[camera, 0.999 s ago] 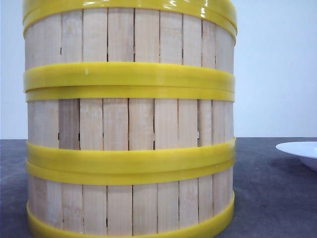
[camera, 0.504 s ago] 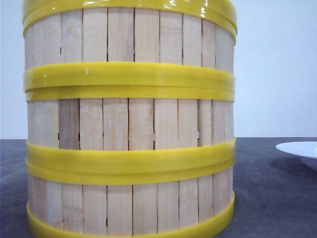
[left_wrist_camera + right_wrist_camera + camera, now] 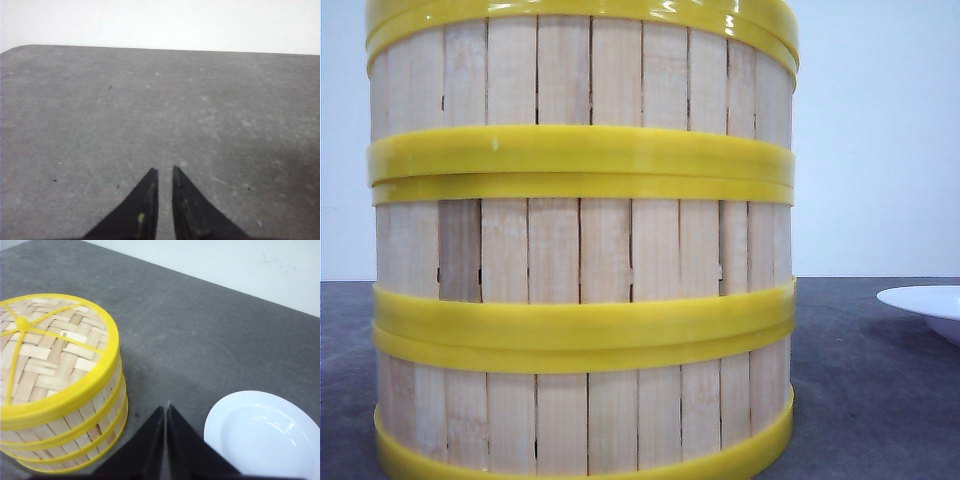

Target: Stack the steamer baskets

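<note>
A pale, plain wall stands behind a dark grey, faintly speckled surface (image 3: 880, 400). Close to the front camera rises a stack of steamer baskets (image 3: 582, 250), three tiers showing one on top of another, with pale upright slats and glossy yellow rims meeting at each joint; the stack fills the left and middle of that view and is cut off at the top. In the right wrist view the same stack (image 3: 55, 390) stands on the surface with a woven bamboo top crossed by thin yellow ribs that meet at a small hub. A shallow white plate (image 3: 265, 437) lies on the surface to the stack's right, apart from it; only its rim (image 3: 925, 303) shows at the front view's right edge.

The right tool (image 3: 165, 412) hangs above the bare surface between stack and plate, its dark fingers (image 3: 150, 440) drawn together to a thin slit, gripping nothing. The left tool (image 3: 165, 172) is over bare grey surface, fingers (image 3: 142, 205) nearly together with a narrow gap, also without a load. Neither tool touches the baskets.
</note>
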Action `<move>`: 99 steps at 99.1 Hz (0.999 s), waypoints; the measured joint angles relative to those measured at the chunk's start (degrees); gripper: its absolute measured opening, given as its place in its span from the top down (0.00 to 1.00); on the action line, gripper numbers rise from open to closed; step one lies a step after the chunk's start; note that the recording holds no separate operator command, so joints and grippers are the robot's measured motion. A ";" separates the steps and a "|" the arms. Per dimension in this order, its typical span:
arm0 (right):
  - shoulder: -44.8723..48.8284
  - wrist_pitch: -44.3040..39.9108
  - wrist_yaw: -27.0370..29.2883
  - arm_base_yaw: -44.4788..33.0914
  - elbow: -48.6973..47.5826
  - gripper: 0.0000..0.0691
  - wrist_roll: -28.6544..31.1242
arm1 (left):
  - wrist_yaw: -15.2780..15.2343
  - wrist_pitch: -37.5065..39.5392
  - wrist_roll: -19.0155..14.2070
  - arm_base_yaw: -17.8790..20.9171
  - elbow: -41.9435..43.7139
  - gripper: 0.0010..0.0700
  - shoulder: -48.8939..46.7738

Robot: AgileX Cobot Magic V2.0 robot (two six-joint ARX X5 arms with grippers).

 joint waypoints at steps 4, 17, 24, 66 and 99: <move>0.00 0.00 0.00 0.00 0.00 0.99 0.00 | 0.00 0.00 -0.09 0.00 0.00 0.98 0.00; 0.00 0.02 0.02 0.00 0.00 0.99 0.00 | 0.00 0.00 -0.13 0.00 0.00 0.98 0.00; 0.00 0.00 0.02 0.00 0.00 0.99 0.00 | 0.00 0.00 -0.13 0.00 0.00 0.98 0.00; 0.00 0.00 0.02 0.00 0.00 0.99 0.00 | 0.00 0.00 -0.13 0.00 0.00 0.98 0.00; 0.00 0.02 3.06 0.00 0.00 0.99 -0.02 | 0.00 0.00 -0.13 0.00 0.00 0.98 0.00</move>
